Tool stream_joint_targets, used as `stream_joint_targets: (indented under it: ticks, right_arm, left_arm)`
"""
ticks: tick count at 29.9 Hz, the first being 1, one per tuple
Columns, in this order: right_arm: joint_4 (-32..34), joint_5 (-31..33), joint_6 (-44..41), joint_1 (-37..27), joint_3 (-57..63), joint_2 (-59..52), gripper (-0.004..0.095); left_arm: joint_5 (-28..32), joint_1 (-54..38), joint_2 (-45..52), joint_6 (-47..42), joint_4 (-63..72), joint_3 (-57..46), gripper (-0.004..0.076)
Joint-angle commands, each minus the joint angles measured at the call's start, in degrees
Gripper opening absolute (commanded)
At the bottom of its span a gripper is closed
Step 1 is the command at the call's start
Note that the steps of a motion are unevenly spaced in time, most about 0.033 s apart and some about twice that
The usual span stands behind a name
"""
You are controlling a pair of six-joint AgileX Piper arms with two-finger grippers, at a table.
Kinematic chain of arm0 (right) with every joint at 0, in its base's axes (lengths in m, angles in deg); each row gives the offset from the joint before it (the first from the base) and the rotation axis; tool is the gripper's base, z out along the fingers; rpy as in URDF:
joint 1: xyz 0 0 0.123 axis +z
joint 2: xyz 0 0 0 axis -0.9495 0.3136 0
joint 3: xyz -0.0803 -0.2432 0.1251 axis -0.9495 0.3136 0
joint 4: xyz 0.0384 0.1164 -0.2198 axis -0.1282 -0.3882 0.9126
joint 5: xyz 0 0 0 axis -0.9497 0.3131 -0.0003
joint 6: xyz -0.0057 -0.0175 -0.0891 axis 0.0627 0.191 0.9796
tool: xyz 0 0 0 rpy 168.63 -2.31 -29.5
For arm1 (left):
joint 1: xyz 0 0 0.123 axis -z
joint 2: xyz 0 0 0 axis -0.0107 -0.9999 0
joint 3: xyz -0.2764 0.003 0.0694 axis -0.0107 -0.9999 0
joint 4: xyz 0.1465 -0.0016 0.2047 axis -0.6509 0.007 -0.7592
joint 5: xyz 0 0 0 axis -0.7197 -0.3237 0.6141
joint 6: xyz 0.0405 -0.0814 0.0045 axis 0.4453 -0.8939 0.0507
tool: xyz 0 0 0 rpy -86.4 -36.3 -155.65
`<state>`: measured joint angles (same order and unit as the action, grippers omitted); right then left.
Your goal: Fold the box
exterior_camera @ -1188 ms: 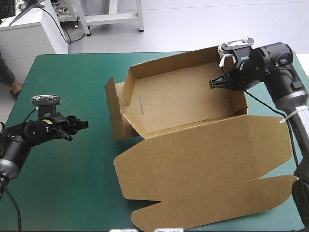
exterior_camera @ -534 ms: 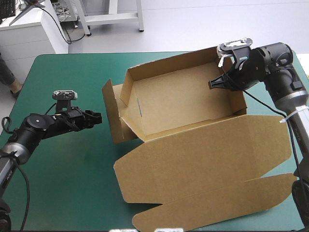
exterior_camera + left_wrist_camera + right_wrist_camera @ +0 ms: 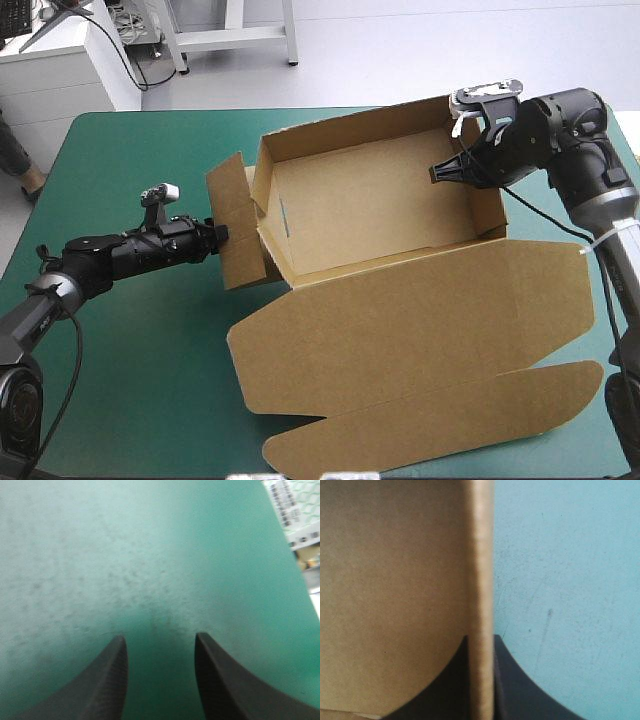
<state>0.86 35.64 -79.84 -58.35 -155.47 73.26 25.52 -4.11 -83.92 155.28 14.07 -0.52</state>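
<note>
While the right gripper (image 3: 437,172) clamps the box wall (image 3: 481,555) between its fingers (image 3: 520,692), the left gripper (image 3: 220,237), fingers apart at the side flap (image 3: 232,210), should push it squarely inward.

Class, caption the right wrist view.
Right tool shut on an upright wall of the brown cardboard box, teal-green table cover alongside.

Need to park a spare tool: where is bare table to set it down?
Bare teal-green cover lies at the far-left corner, between the table edges, the left arm and the box; more in the near-left corner, beside the flat lid. The right half is crowded by box, lid and right arm.
</note>
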Motion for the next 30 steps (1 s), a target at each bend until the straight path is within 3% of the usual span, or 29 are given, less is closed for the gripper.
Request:
stream_joint_targets:
  ticks: [1,4,11,30]
  right_arm:
    - [-0.9,-1.4,-0.3,-0.2,-1.7,-2.9,-0.0019]
    - [-1.4,-2.9,-1.2,-0.2,-1.7,-2.9,-0.0019]
    - [-3.6,-7.1,-1.5,-0.2,-1.7,-2.2,-0.0019]
    - [-3.7,-7.1,-0.7,-0.2,-1.7,2.6,-0.0019]
  left_arm:
    - [-12.8,0.1,2.1,4.9,10.8,1.8,0.0306]
    - [-21.1,0.2,2.1,6.5,15.3,1.8,0.0294]
    - [-29.6,0.2,2.1,7.3,21.6,2.0,0.0278]
    - [-29.6,0.3,8.4,4.8,22.7,6.6,0.0306]
